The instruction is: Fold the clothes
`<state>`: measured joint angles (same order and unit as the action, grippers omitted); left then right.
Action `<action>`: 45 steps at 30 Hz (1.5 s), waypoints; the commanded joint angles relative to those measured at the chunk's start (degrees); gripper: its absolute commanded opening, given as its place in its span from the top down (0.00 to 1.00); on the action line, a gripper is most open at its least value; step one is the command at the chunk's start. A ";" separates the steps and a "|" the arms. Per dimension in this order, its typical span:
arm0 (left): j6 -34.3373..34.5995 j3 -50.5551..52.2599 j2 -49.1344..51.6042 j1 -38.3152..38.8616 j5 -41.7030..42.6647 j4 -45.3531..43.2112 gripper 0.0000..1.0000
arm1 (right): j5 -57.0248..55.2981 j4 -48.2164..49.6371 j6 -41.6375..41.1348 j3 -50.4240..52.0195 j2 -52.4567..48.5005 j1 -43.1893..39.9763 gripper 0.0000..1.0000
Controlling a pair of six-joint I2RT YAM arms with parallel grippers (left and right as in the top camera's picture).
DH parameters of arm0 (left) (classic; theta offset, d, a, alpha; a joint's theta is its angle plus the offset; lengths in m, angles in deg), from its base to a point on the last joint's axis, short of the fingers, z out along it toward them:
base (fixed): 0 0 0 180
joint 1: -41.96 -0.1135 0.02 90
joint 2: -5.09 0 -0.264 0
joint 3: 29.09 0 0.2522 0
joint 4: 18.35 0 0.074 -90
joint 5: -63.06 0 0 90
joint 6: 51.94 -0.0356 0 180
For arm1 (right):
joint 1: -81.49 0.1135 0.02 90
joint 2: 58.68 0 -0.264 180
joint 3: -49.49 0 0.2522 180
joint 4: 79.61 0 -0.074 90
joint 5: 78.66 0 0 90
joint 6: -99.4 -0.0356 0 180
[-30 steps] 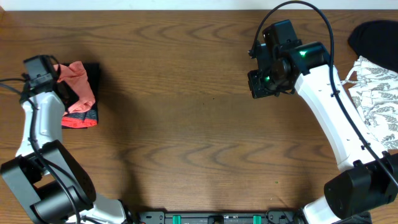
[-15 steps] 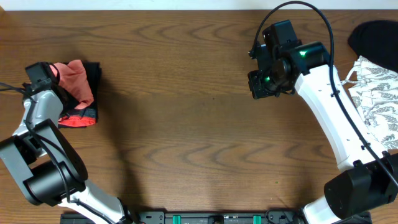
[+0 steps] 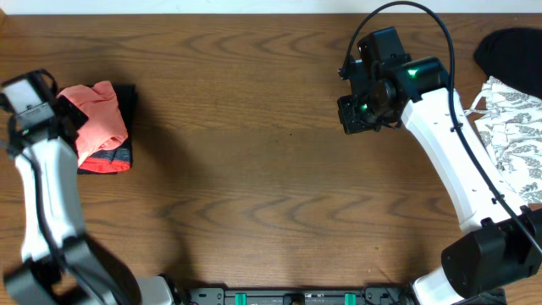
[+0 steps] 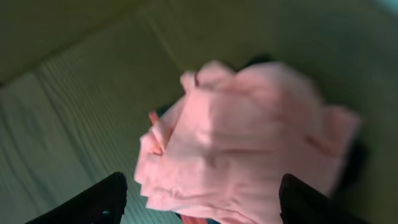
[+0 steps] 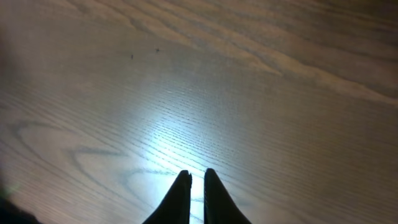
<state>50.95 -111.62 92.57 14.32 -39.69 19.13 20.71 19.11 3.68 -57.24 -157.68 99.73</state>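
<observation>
The salmon-pink garment (image 3: pixel 100 117) lies bunched at the far left of the table, on top of a black garment with a red-grey band (image 3: pixel 110 160). In the left wrist view the pink garment (image 4: pixel 249 130) fills the middle, blurred. My left gripper (image 3: pixel 59 114) is open, its fingers spread wide over the pink garment's left edge (image 4: pixel 202 202), holding nothing. My right gripper (image 3: pixel 362 108) is shut and empty over bare wood at the upper right (image 5: pixel 196 186). A white garment with grey print (image 3: pixel 515 127) and a plain black one (image 3: pixel 508 49) lie at the right edge.
The wooden table (image 3: pixel 254 127) stretches between the two arms. The right arm's white links (image 3: pixel 457 161) run down the right side beside the white printed garment. A dark rail (image 3: pixel 296 296) lies along the front edge.
My left gripper has drawn back to the left off the pink garment, which stays on the pile. The left arm has swung outward. The right arm has not moved.
</observation>
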 commanded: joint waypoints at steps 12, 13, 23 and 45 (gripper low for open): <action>-1.25 -0.09 -6.73 8.52 26.86 11.52 0.02 | 7.15 6.58 0.20 -0.02 -0.66 -0.20 0.01; -1.22 -0.09 -6.73 8.96 26.95 12.07 0.02 | 6.60 6.64 0.22 -0.02 -0.66 -0.26 0.01; -1.29 -0.09 -6.80 12.11 32.61 16.55 0.02 | -1.44 2.29 -4.52 -0.04 2.05 -12.94 0.01; -7.28 0.02 -3.26 25.09 22.29 11.13 0.02 | -5.03 2.45 2.25 1.90 2.38 -23.87 0.01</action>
<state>44.87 -111.62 89.20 39.41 -14.58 30.52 16.40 21.75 3.94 -55.77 -157.26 75.22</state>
